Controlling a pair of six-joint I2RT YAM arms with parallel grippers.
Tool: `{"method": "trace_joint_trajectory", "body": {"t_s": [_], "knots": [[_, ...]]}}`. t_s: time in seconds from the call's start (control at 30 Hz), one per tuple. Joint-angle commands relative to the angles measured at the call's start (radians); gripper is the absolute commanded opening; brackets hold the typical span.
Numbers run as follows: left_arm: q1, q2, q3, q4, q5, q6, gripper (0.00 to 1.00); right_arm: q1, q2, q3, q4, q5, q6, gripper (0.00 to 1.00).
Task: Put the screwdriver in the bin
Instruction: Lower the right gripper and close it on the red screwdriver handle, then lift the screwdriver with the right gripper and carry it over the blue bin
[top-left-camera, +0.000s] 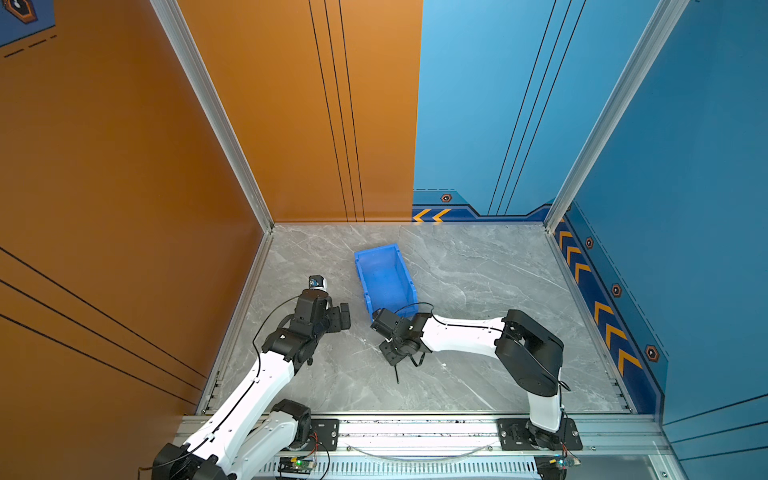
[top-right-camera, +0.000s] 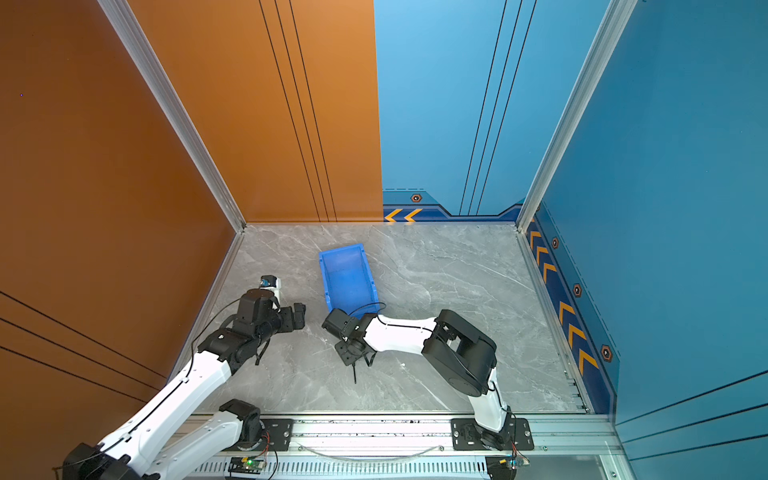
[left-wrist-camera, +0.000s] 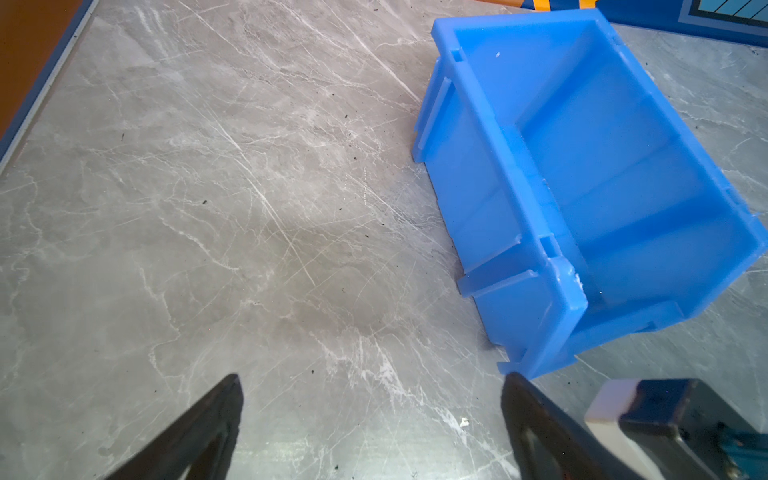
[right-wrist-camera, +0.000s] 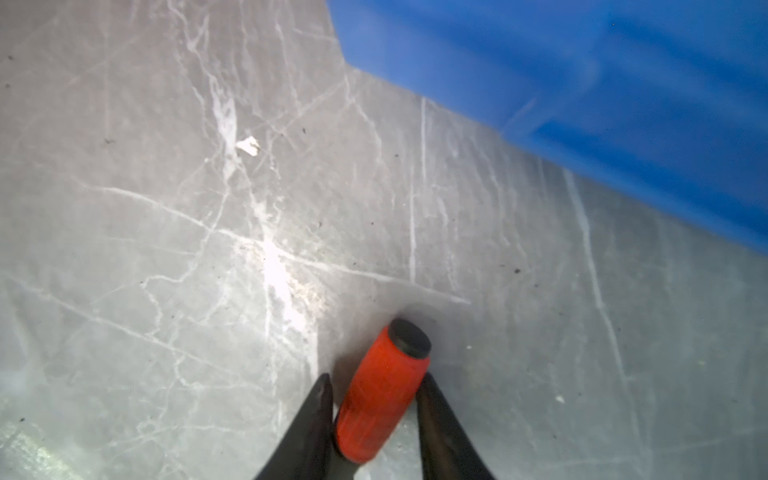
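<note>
Fingers (right-wrist-camera: 311, 432) of the right gripper (right-wrist-camera: 375, 376) clamp both sides of the red handle of the screwdriver (right-wrist-camera: 380, 390), down at the grey table (right-wrist-camera: 166, 208) just beside the blue bin (top-left-camera: 384, 276) and outside it. Its thin black shaft pokes out from under the gripper in both top views. Left gripper (left-wrist-camera: 374, 377) hangs spread wide beside the bin, holding nothing.

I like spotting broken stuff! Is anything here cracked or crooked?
Yes. The bin has a scuffed, whitish rim corner by its low front end, and it sits crooked to the edges of the table. A tiny white chip lies on the table.
</note>
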Motion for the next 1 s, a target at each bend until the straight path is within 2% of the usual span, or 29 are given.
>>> {"method": "trace_joint_trajectory", "body": {"t_s": [0.0, 0.23, 0.37, 0.6, 0.7, 0.97], "knots": [[-0.012, -0.012, -0.017, -0.009, -0.048, 0.021, 0.98, -0.014, 0.016, 0.001, -0.029, -0.006, -0.017, 0.28], [-0.013, -0.015, -0.003, -0.01, -0.062, 0.041, 0.98, -0.025, -0.015, 0.002, -0.034, 0.029, -0.035, 0.07], [-0.012, -0.016, 0.001, 0.005, -0.05, 0.047, 0.98, -0.026, -0.074, 0.008, -0.045, 0.076, -0.028, 0.0], [-0.013, 0.004, 0.02, 0.043, 0.057, 0.111, 0.98, -0.043, -0.171, 0.084, -0.082, 0.145, -0.033, 0.0], [-0.018, -0.005, 0.018, 0.08, 0.154, 0.15, 0.98, -0.072, -0.177, 0.152, -0.103, 0.156, -0.043, 0.0], [-0.052, -0.051, 0.002, 0.15, 0.343, 0.205, 0.98, -0.175, -0.049, 0.42, -0.158, 0.154, -0.067, 0.0]]}}
